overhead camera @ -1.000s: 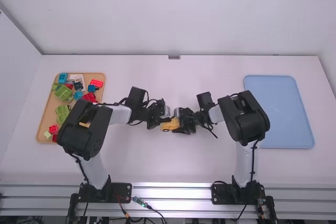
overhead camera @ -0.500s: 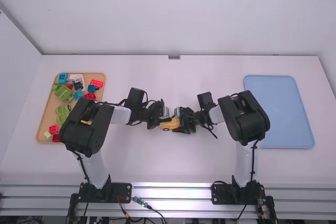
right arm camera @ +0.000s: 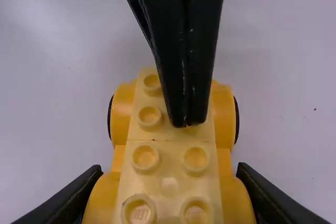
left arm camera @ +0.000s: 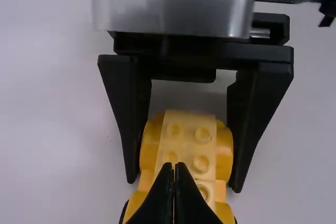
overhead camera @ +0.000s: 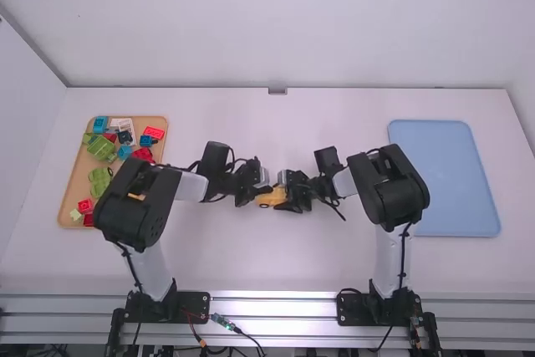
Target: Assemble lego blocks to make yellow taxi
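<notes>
My left gripper (overhead camera: 257, 196) and right gripper (overhead camera: 289, 198) meet at a yellow wheeled car base (overhead camera: 269, 197) near the table's middle. In the right wrist view, the right gripper (right arm camera: 169, 174) is shut on the sides of the car base (right arm camera: 122, 113). Pale yellow studded pieces (right arm camera: 169, 156) lie end to end along its top. In the left wrist view, the left gripper (left arm camera: 176, 166) has its fingertips together, nothing between them, over the pale yellow pieces (left arm camera: 187, 142). Its tips appear to rest on the top; exact contact is hard to tell.
A wooden tray (overhead camera: 73, 191) at the left holds green, red, blue and white blocks, partly behind the left arm. A blue tray (overhead camera: 443, 177) lies at the right, beside the right arm.
The left arm has shifted slightly, its gripper staying at the car base. The right arm has kept still, still holding the base.
</notes>
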You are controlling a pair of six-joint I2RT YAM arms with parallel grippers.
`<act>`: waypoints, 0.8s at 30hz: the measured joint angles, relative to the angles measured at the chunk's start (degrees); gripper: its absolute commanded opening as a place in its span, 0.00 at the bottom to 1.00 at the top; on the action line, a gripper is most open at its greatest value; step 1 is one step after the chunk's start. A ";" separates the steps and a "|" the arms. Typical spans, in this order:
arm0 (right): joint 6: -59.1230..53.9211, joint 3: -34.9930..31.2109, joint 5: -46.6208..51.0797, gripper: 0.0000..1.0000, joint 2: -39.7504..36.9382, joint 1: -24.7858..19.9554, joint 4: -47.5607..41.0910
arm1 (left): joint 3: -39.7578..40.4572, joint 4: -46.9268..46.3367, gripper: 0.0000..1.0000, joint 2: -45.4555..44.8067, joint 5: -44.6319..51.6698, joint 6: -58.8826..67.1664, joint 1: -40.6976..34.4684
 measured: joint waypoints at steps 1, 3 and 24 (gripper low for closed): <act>0.00 0.02 -0.04 0.31 0.00 0.04 0.00 | 1.03 -2.75 0.02 -0.24 -0.31 0.44 0.00; 0.11 0.02 -0.11 0.30 0.00 0.20 0.13 | 3.48 -9.31 0.02 -0.92 -1.57 1.77 -0.04; 1.44 0.07 0.59 0.32 0.00 -0.70 0.85 | 18.82 -29.77 0.49 -13.60 -17.68 -8.00 8.28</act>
